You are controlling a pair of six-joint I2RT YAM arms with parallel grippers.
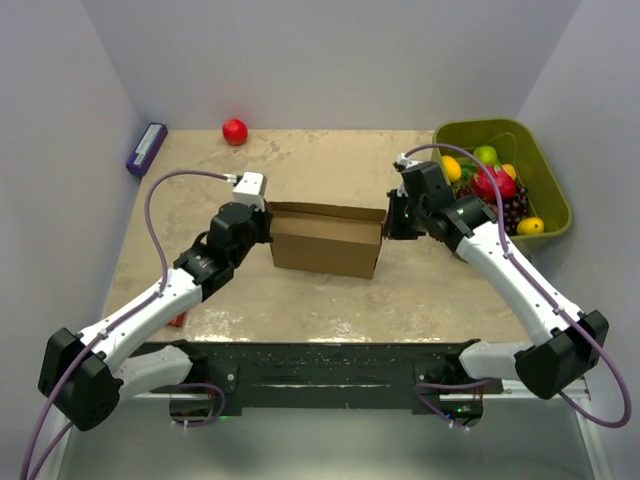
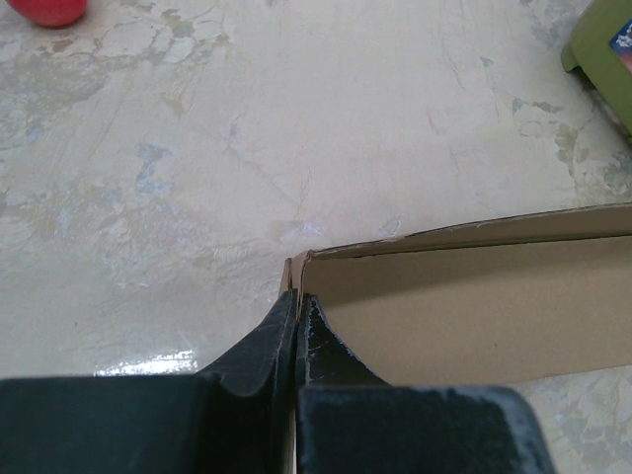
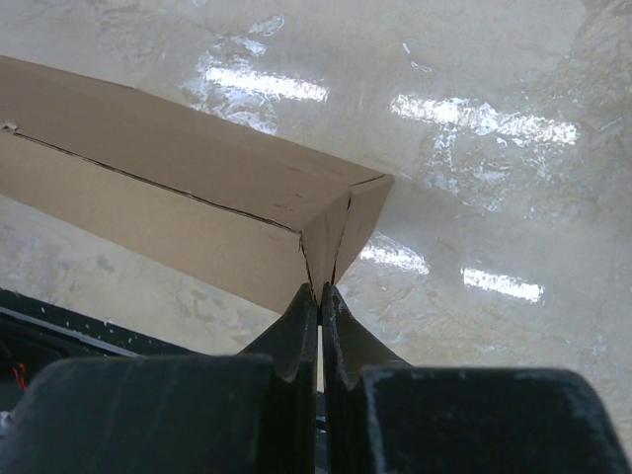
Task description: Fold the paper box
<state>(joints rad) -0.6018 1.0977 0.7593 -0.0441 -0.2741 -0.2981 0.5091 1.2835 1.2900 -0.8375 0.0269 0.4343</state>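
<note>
One red ball (image 1: 234, 131) and a green bin (image 1: 545, 172) of fruit sit toward the back of the counter (image 1: 430, 290). Left jaws pinch the left end of the paper box (image 1: 326, 238), right jaws its right corner, mid-counter.

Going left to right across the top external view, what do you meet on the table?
purple box → red ball → left gripper → paper box → right gripper → green bin

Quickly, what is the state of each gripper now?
Left gripper: closed, pinching the paper box at its left end.
Right gripper: closed, pinching its right end corner.
</note>
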